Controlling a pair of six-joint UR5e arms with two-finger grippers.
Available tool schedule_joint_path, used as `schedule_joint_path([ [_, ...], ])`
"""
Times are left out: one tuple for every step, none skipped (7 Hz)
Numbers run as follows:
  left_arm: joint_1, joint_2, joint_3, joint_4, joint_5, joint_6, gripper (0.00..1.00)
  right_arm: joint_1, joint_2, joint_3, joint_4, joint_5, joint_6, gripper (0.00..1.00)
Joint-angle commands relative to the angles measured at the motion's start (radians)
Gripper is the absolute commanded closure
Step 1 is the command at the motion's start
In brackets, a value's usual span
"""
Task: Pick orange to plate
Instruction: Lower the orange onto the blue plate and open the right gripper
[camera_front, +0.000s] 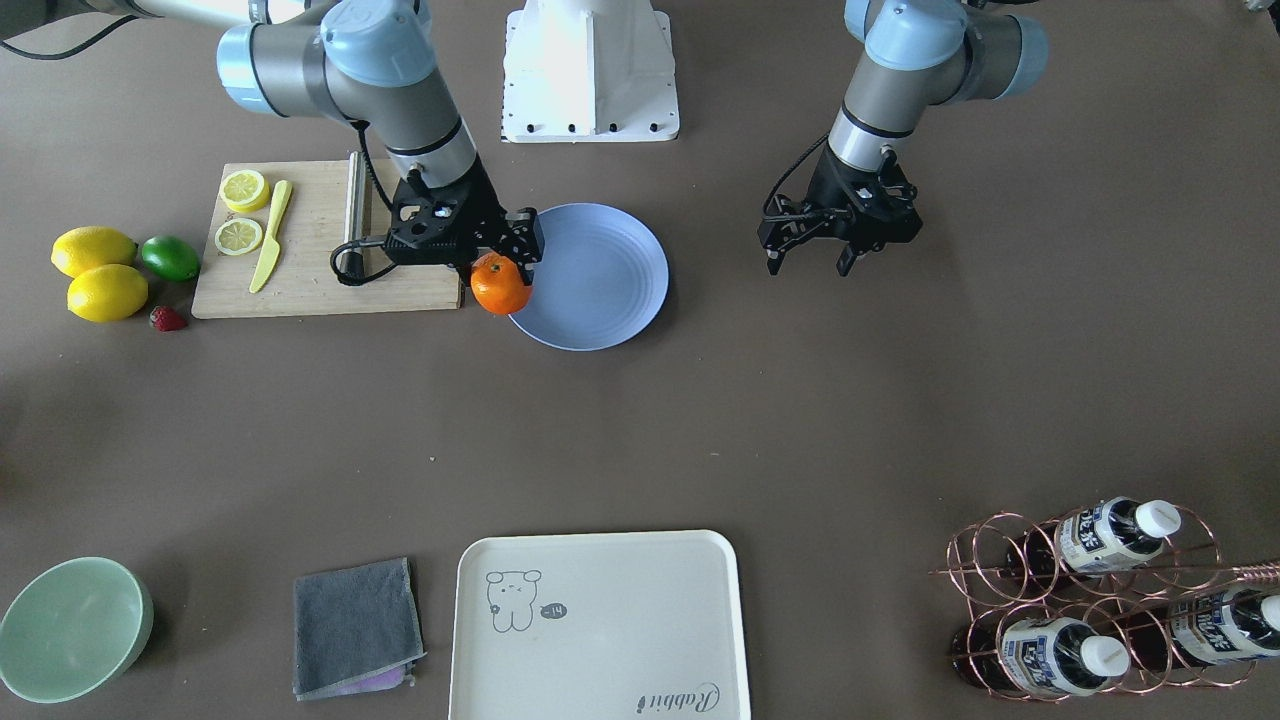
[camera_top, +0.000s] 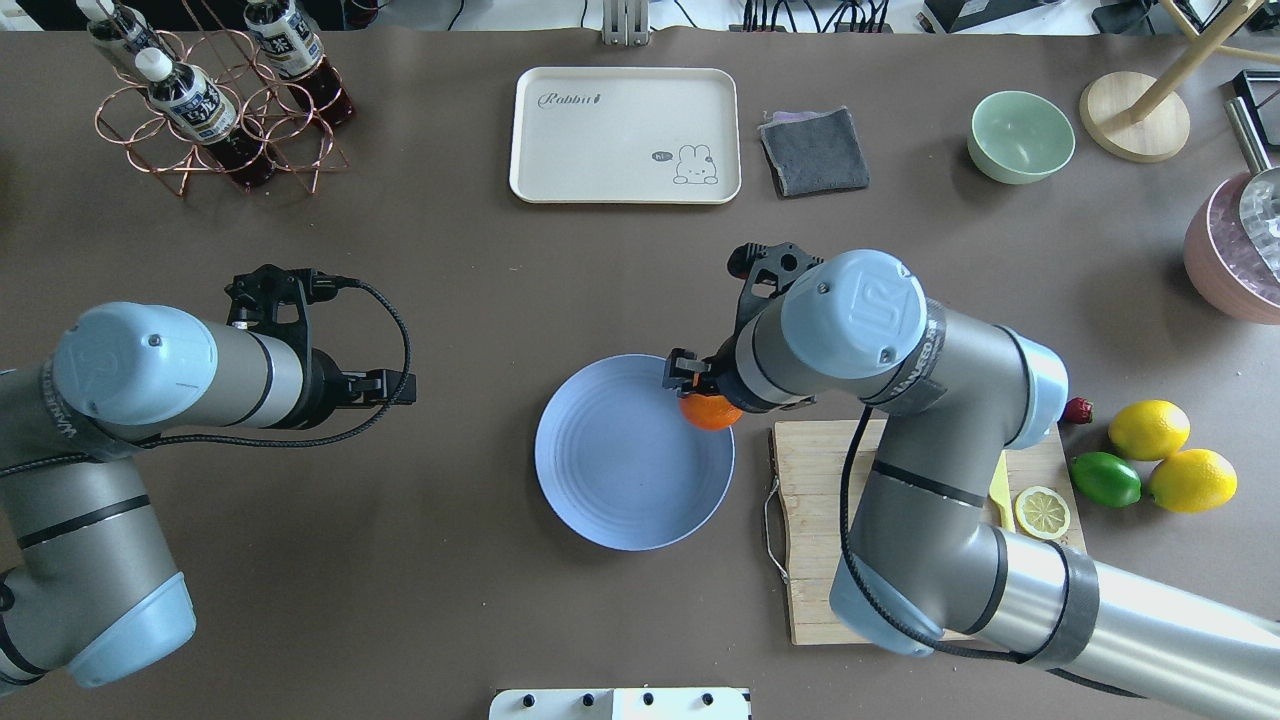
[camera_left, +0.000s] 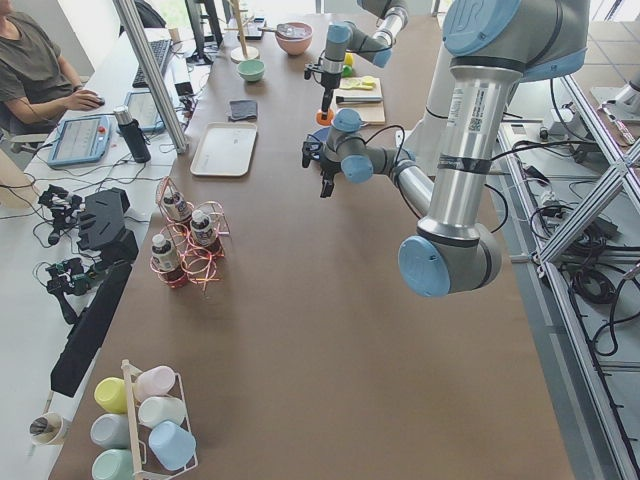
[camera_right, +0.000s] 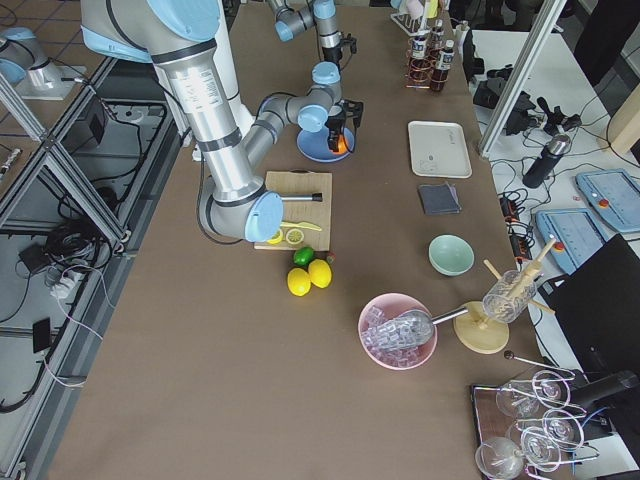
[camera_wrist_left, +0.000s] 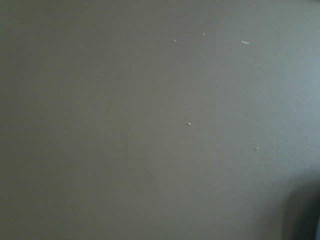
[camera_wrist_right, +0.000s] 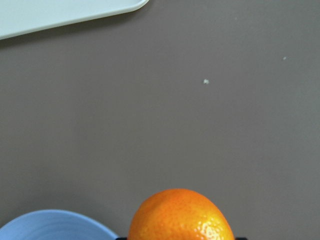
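right hand (camera_front: 497, 262) clamped on the orange (camera_front: 500, 284), which hangs above the edge of the blue plate (camera_front: 610, 290), off the table (camera_front: 700, 420). carrying step looks nearly done; next it likely needs shifting inward, lowering, then release.

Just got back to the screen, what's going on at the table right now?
The right gripper is shut on the orange and holds it at the rim of the blue plate, on the side nearest the cutting board. The orange is not yet released, and nothing else is on the plate. The left gripper hangs open over bare table, apart from the plate, holding nothing.
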Motion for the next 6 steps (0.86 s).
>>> schedule_joint_path([
  [-0.029,0.026,0.025,-0.039,-0.027,0.035,0.03,-0.121,0.089,-0.076,-0.023,-0.103,0.048,1.0],
  [-0.029,0.022,0.03,-0.041,-0.029,0.032,0.03,-0.123,0.097,-0.09,-0.022,-0.103,0.05,1.0],
  [-0.029,0.025,0.03,-0.041,-0.029,0.031,0.03,-0.123,0.099,-0.104,-0.017,-0.105,0.048,1.0],
  [-0.028,0.023,0.03,-0.041,-0.029,0.029,0.03,-0.123,0.1,-0.124,-0.014,-0.105,0.047,1.0],
  [-0.028,0.017,0.03,-0.041,-0.029,0.026,0.03,-0.123,0.1,-0.13,-0.014,-0.103,0.044,1.0],
  [-0.028,0.017,0.03,-0.041,-0.031,0.024,0.03,-0.121,0.102,-0.13,-0.013,-0.103,0.044,0.98],
])
